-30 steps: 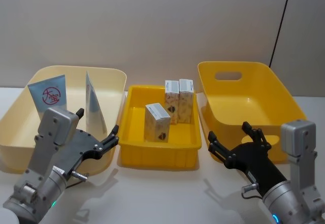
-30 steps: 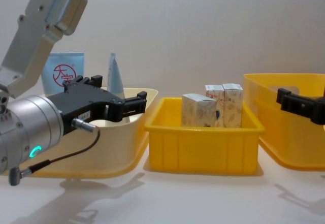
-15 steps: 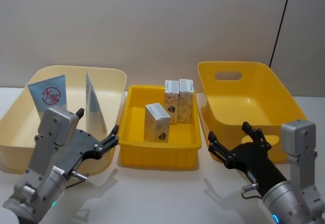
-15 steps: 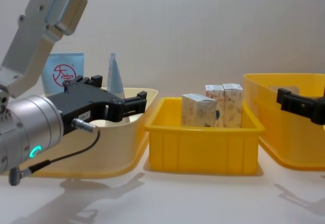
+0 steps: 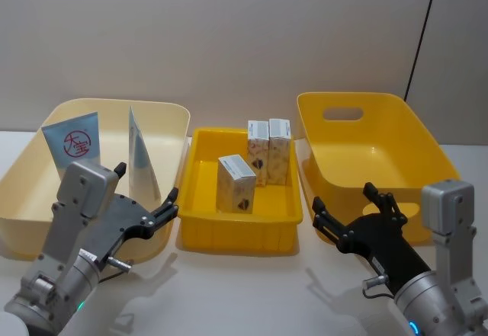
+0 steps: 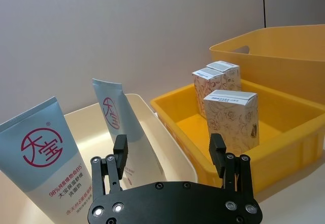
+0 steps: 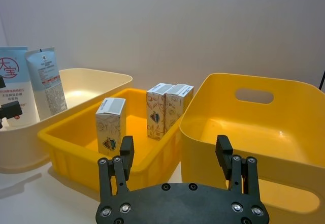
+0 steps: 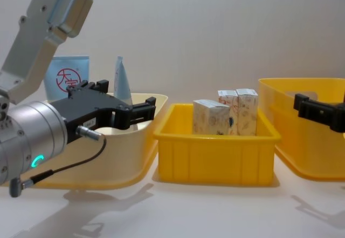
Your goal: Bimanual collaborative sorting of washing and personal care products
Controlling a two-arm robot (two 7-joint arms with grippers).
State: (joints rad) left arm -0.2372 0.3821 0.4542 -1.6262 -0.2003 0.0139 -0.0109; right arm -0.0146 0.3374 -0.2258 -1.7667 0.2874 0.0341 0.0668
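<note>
Right, closest to us on the white table point(image 5: 244, 290): the left gripper point(image 5: 146, 184) sits low in the lower left of the head view, jaws spread wide and holding nothing, hovering at the near wall of the cream tub point(image 5: 164, 106). Over in the lower right, the right gripper point(image 5: 343, 203) mirrors it, jaws wide apart and empty, poised at the near rim of the big yellow tub point(image 5: 366, 161).

Moving further in, centre of the frame, there's the shallow yellow tray point(image 5: 236, 229) between the two tubs. One small patterned carton point(image 5: 235, 184) stands upright near the tray's middle, on its own. Behind it, against the far wall, two more cartons point(image 5: 269, 150) stand side by side, touching.

On the left, inside the cream tub, a light-blue tube point(image 5: 73, 144) with a red circle logo stands on end, facing us, towards the tub's far left. Just to the right of it a second light-blue tube point(image 5: 141, 157) also stands on end, turned nearly edge-on to the head view, apart from the first.

Behind everything, a plain wall.
</note>
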